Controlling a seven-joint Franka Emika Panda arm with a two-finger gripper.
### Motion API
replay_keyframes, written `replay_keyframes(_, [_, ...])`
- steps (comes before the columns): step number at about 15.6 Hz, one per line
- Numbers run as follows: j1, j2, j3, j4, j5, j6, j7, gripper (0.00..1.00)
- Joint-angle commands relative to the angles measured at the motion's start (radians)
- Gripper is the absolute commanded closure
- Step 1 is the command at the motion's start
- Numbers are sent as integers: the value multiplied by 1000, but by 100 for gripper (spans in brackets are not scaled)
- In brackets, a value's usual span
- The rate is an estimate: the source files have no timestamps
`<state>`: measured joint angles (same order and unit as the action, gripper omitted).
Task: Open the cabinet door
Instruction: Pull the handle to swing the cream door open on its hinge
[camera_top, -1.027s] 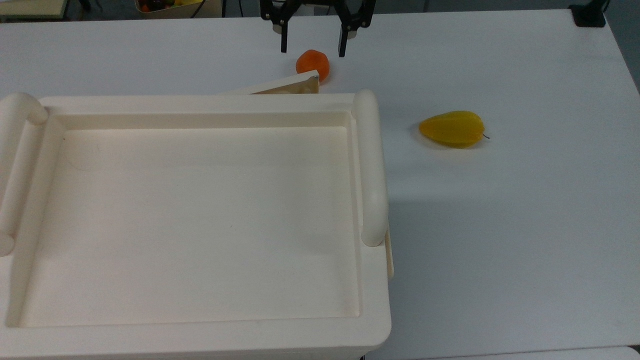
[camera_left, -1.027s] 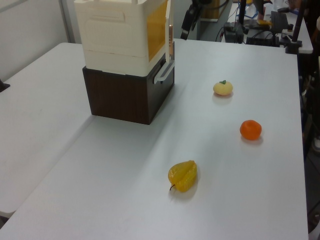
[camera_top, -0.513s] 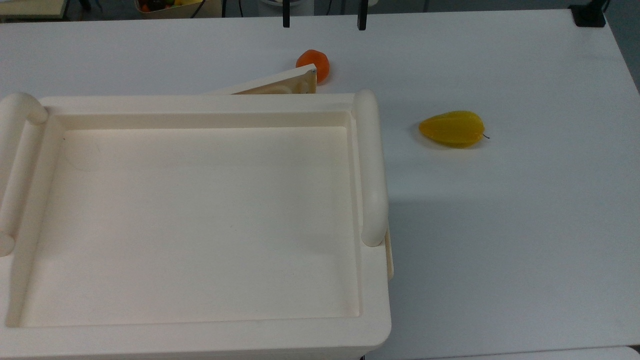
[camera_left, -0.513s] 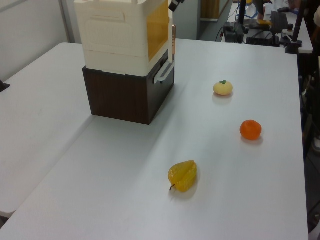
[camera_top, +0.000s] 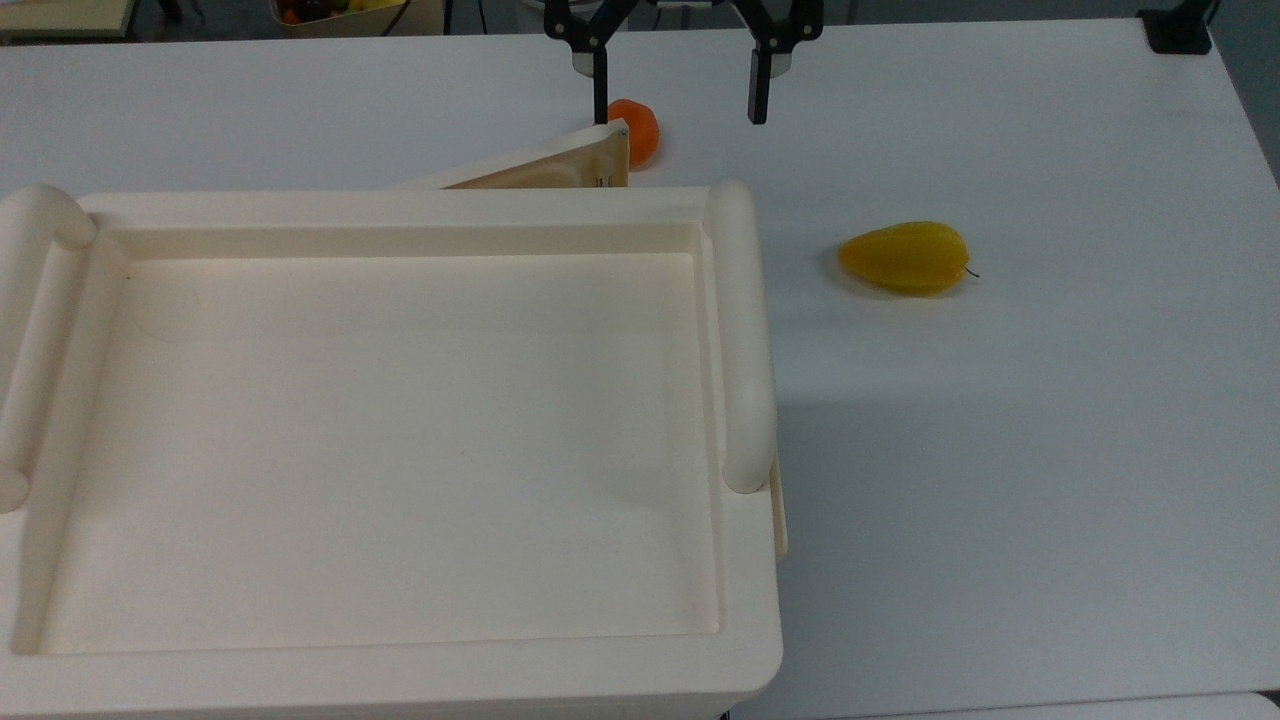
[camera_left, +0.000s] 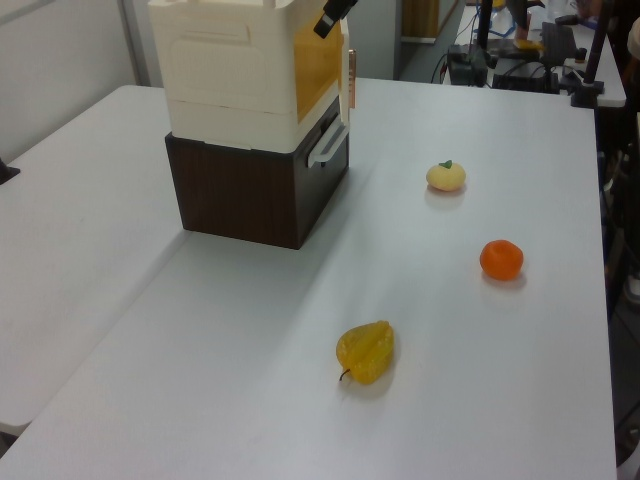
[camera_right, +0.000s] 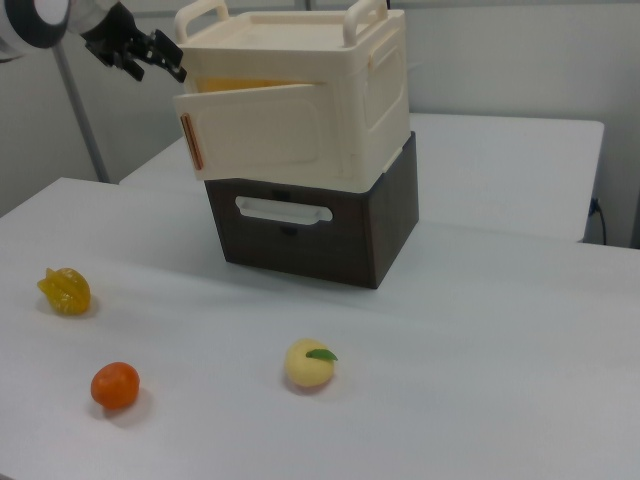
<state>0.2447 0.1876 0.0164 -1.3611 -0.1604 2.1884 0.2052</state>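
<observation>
The cabinet door (camera_top: 545, 168) has swung further ajar at upper centre; my jaws, spread empty, have returned beside its edge.

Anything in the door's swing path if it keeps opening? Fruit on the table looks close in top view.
Nothing visible does. The cabinet door hangs ajar well above the table, on the upper cream box. The orange, peach and yellow fruit lie low on the tabletop. The gripper hovers open beside the door's free edge.

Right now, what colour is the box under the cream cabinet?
Dark brown, with a pale handle; the box shows best in the right view.
</observation>
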Motion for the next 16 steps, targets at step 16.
replay_keyframes(16, [-10,-71,-26,-27,4,-407,-79,0])
